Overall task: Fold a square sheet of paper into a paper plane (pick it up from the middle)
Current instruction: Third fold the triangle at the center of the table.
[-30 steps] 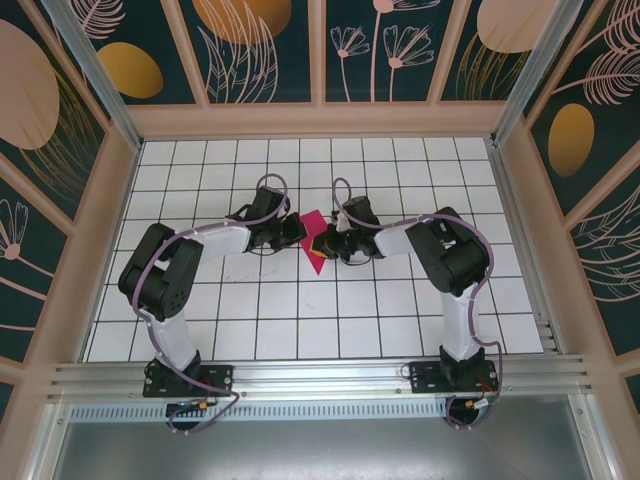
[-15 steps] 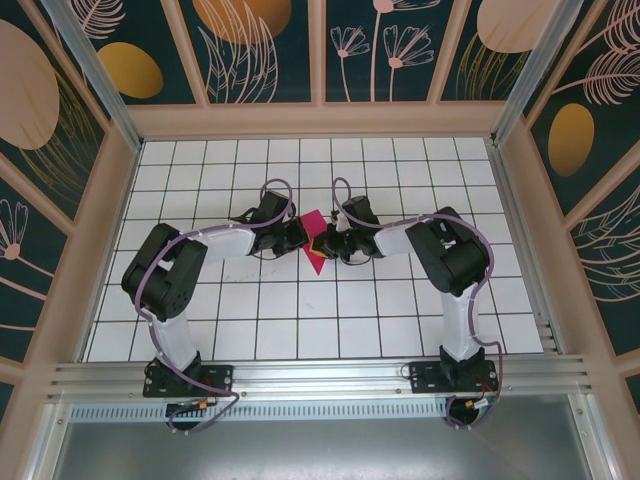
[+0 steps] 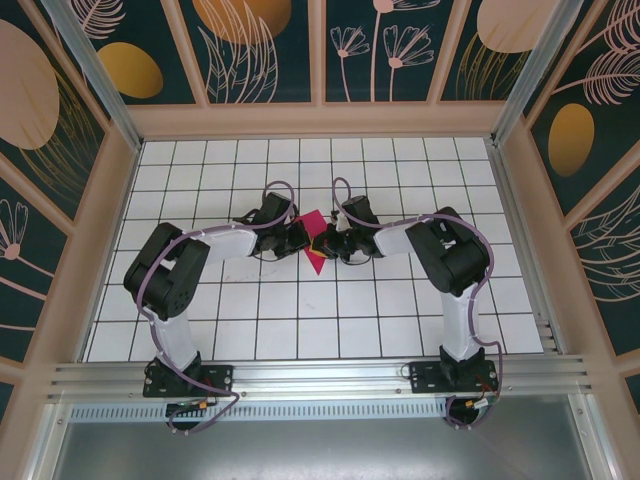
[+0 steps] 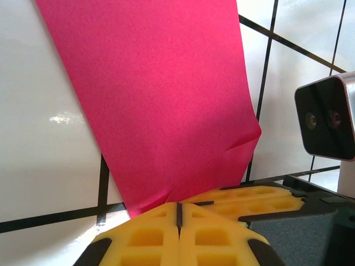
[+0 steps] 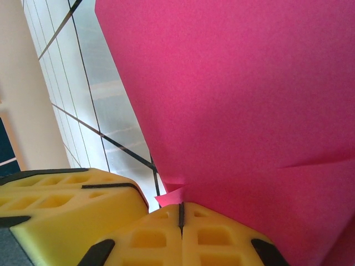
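Since a second ago, the left arm's forearm has been swung in toward the middle of the white gridded table (image 3: 400, 330). The left gripper (image 3: 299, 239) has been brought up against the square sheet of paper (image 3: 313, 222). The right arm and the sheet are seen unchanged.

Sheet: magenta-pink, already creased into a pointed shape. It is located about the table's middle, slightly toward its far edge, with the tip aimed at the table's near edge.

Left gripper: just left of the table's middle, low over the surface, in contact with the sheet's left side. In the left wrist view the left gripper (image 4: 178, 206) is clenched, yellow pads (image 4: 158, 217) pressed together with no gap at the seam. The sheet (image 4: 161, 100) runs down to that seam, and a short crease is visible at its right corner.

Right gripper (image 3: 326, 243): just right of the table's middle, in contact with the sheet's right side. In the right wrist view the right gripper (image 5: 180, 208) is likewise clenched pad to pad. A small pink tab of the sheet (image 5: 238, 100) sits at the top of the seam.

Whether an edge of the sheet is actually nipped inside either seam cannot be confirmed; possibly it is only pressed against.

The right arm's wrist camera (image 4: 324, 119) is seen beside the sheet in the left wrist view.
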`<state>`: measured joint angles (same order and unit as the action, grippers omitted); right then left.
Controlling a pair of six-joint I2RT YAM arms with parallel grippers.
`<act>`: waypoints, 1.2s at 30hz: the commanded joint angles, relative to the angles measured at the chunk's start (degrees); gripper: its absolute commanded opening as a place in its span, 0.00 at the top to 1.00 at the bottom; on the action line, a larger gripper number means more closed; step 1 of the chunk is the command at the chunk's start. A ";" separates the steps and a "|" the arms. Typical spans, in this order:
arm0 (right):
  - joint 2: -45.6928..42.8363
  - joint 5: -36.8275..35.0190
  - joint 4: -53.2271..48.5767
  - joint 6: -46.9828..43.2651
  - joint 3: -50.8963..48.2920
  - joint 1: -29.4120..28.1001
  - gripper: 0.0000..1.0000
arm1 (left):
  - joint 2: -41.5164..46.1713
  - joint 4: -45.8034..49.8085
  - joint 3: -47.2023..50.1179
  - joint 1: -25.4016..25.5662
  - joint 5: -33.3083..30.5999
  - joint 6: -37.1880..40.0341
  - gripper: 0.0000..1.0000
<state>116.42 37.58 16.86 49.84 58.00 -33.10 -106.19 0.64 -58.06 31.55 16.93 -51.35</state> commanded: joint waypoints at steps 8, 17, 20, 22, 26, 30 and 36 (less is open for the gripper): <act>1.90 -3.74 -5.37 0.10 -0.51 0.06 1.00 | -2.71 1.74 1.94 0.56 -1.06 -1.20 1.00; 0.93 -2.35 -4.68 0.06 -0.26 0.04 1.00 | -4.08 3.49 1.77 0.54 -3.93 -0.73 1.00; -0.69 -0.84 -4.31 -0.53 0.26 0.13 1.00 | -4.37 4.98 1.46 0.58 -5.29 -0.25 1.00; -2.32 0.17 -4.24 -1.22 0.75 0.45 1.00 | -4.37 5.95 1.34 0.55 -6.17 0.16 1.00; -6.28 0.30 -6.83 -4.01 0.66 0.91 0.99 | -4.46 6.65 1.29 0.60 -6.91 0.54 1.00; -8.19 0.85 -8.43 -6.07 -2.14 1.02 0.99 | -4.64 6.66 1.27 0.61 -6.91 0.55 1.00; -7.91 2.74 -8.25 -7.23 -5.16 0.71 1.00 | -4.64 6.96 1.11 0.61 -7.43 0.56 1.00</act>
<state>109.14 38.59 10.57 44.82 54.61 -32.25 -107.81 1.54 -57.56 32.08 13.21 -51.75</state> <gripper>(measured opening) 0.052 0.070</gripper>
